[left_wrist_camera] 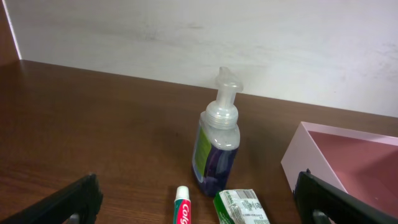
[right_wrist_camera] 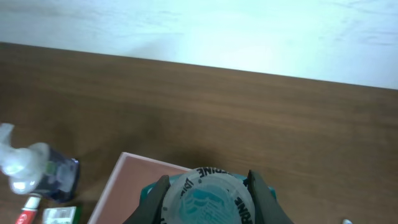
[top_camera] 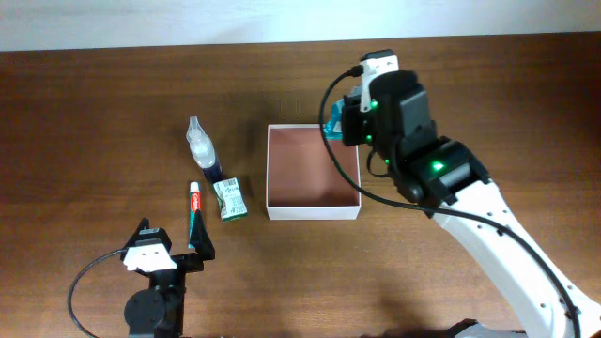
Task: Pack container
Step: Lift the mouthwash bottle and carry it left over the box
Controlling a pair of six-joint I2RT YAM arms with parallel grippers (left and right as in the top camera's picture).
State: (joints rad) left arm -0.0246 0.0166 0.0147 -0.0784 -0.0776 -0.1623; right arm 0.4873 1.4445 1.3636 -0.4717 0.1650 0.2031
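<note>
The container (top_camera: 313, 212), a shallow square box with white walls and a reddish-brown inside, stands open at mid-table and is seen too in the left wrist view (left_wrist_camera: 298, 155) and the right wrist view (right_wrist_camera: 124, 177). My right gripper (top_camera: 349, 120) is shut on a teal mouthwash bottle (top_camera: 332, 125), holding it over the box's far right corner. From the right wrist its fingers (right_wrist_camera: 258, 193) flank the bottle's clear cap (right_wrist_camera: 207, 196). My left gripper (top_camera: 176, 239) stands open near the front edge, with nothing between its jaws.
Left of the box lie a clear pump bottle of blue soap (top_camera: 202, 150), upright in the left wrist view (left_wrist_camera: 217, 143), a red and white toothpaste tube (top_camera: 196, 211) and a green and white packet (top_camera: 229, 199). The right arm's cable loops over the box's right wall.
</note>
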